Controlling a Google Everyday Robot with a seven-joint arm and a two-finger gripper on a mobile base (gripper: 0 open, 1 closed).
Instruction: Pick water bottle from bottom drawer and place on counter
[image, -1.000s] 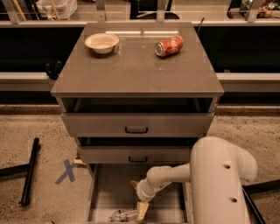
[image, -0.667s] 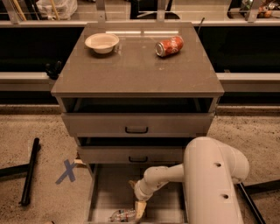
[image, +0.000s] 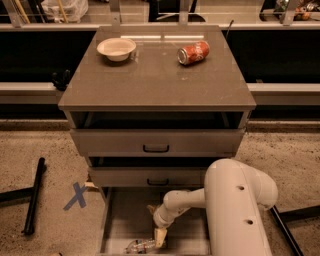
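No readable text: red can (image: 193, 52) print illegible; blue X mark (image: 77, 195) on floor (image: 45, 150) — gripper (image: 159, 238) down in bottom drawer (image: 129, 216).

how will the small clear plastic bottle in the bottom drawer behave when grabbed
Lying on its side on the flat floor of the bottom drawer, the small clear water bottle would probably roll if nudged. Thin-looking plastic suggests it is light and may squash. The gripper hangs close beside it.

Speckled beige floor (image: 40, 145), blue tape X (image: 77, 195), black pole (image: 34, 195) left (pincer (image: 160, 239) low, near floor level)
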